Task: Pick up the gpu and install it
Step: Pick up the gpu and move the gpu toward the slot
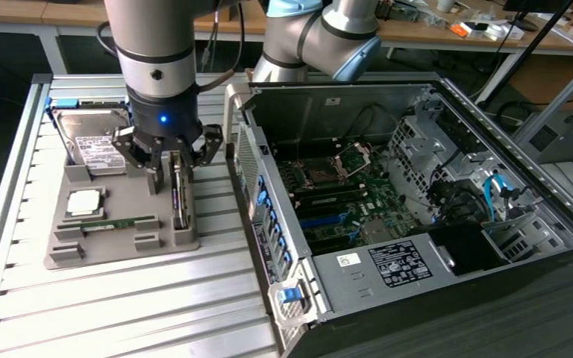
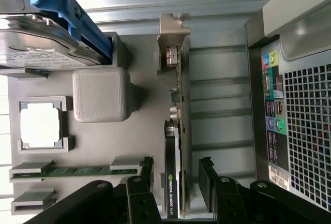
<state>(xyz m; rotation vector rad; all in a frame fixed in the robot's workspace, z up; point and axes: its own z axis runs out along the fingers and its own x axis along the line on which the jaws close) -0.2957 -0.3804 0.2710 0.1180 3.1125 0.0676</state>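
The big open computer case (image 1: pixel 307 112) lies on its side at the exterior view's right; you can see its green board inside. It sits on a metal table (image 1: pixel 117 298) made of long strips. The robot arm (image 1: pixel 152 45) comes down from the top, over the table and beside the case. Under it is a grey tray (image 1: pixel 117 250) with slots for parts; it lies just beside the case. A silver hard drive (image 1: pixel 92 145) with a white label sits at the far end of the tray. The gpu (image 2: pixel 178 105) stands on its thin edge in a long slot on the side of the tray near the case; its silver metal end (image 2: pixel 173 38) points away from the wrist camera. The gripper (image 2: pixel 177 160) is low over the gpu; it is part open, with one finger (image 2: pixel 147 169) on each side of the card; there is a small gap on both sides, so it holds nothing. A square chip (image 1: pixel 84 201) lies in its own pocket; a thin green memory stick (image 1: pixel 117 222) lies near it.
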